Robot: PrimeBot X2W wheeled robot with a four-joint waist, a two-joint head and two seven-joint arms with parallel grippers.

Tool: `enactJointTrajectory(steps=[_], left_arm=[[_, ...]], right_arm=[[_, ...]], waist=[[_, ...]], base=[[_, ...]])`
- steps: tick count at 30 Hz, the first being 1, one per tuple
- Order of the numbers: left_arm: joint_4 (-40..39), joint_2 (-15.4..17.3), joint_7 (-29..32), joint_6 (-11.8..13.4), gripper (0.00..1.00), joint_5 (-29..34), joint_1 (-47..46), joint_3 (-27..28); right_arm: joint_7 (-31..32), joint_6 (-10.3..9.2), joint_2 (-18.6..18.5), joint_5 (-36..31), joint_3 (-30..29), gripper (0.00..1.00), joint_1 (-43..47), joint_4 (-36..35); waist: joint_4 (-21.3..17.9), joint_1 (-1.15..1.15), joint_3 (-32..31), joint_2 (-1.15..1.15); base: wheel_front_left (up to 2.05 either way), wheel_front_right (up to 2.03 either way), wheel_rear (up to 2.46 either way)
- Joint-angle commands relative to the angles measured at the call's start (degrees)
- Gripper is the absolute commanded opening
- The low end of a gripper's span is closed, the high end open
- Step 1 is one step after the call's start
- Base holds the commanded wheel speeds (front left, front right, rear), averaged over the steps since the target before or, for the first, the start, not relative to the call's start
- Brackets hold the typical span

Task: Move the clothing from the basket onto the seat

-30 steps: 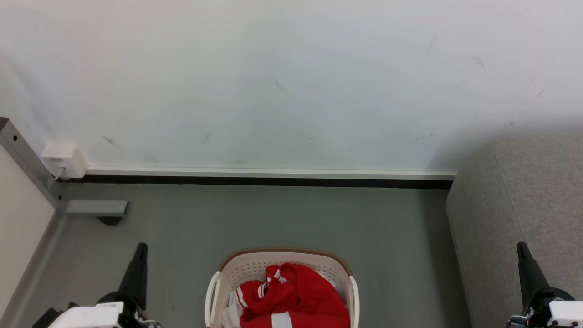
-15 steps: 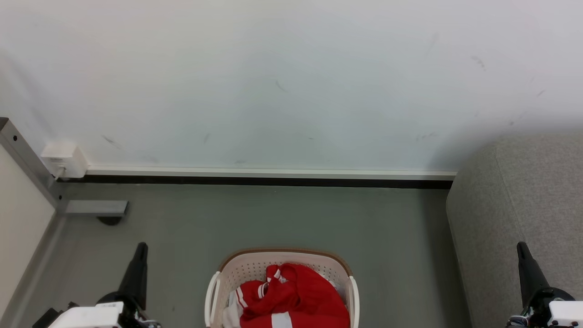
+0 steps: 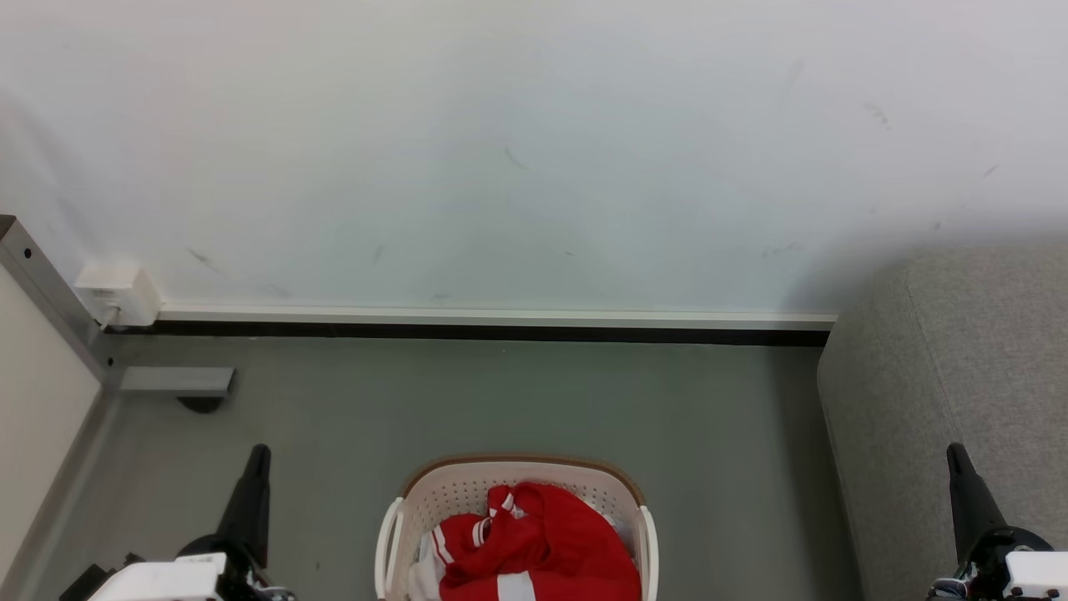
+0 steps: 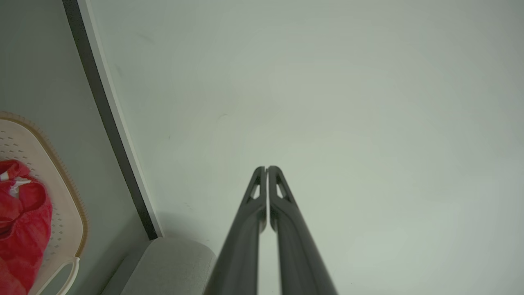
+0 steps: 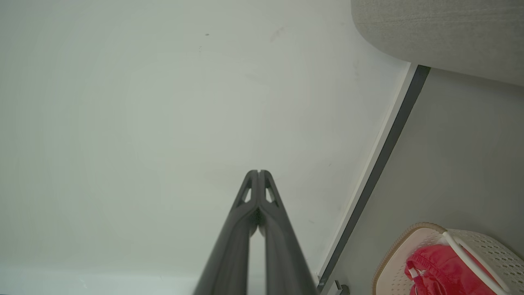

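The red clothing [image 3: 542, 547] with white stripes lies bunched in the cream basket [image 3: 446, 488], which stands on the floor at the bottom centre of the head view. The grey seat [image 3: 959, 376] fills the right side. My left gripper [image 3: 257, 455] points up at the lower left, shut and holding nothing, well left of the basket. My right gripper [image 3: 955, 455] is shut at the lower right, in front of the seat. In the left wrist view the fingertips [image 4: 266, 169] touch; clothing [image 4: 20, 221] and basket [image 4: 61, 172] sit at the left edge. The right wrist view shows the shut gripper [image 5: 258, 172], the basket [image 5: 393, 254] and the seat [image 5: 438, 32].
A white wall [image 3: 534, 150] with a dark baseboard [image 3: 501, 332] runs across the back. A grey metal post and foot [image 3: 175, 381] and a white wall box [image 3: 117, 292] stand at the left. Grey floor [image 3: 501, 401] lies between the basket and the wall.
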Motion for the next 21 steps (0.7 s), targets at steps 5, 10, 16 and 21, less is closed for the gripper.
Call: enactJointTrajectory(steps=[5, 10, 16, 21], left_arm=[[-0.2, 0.2, 0.2, -0.3, 0.0, -0.8, -0.4, 0.1], [-0.2, 0.2, 0.2, -0.3, 0.0, -0.8, -0.4, 0.1], [-0.2, 0.2, 0.2, -0.3, 0.0, -0.8, -0.4, 0.1], [-0.2, 0.2, 0.2, -0.3, 0.0, -0.8, -0.4, 0.1]], right_arm=[[0.1, -0.15, -0.4, 0.1, -0.1, 0.0, -0.8, 0.1], [0.1, -0.14, -0.4, 0.1, -0.1, 0.0, -0.8, 0.1], [0.1, -0.14, -0.4, 0.1, -0.1, 0.0, -0.8, 0.1], [0.1, -0.14, -0.4, 0.1, -0.1, 0.0, -0.8, 0.1]], waist=[[0.0, 0.0, 0.0, 0.0], [0.0, 0.0, 0.0, 0.0], [0.0, 0.0, 0.0, 0.0], [0.0, 0.0, 0.0, 0.0]], base=[[0.0, 0.0, 0.0], [0.0, 0.0, 0.0], [0.0, 0.0, 0.0], [0.0, 0.0, 0.0]])
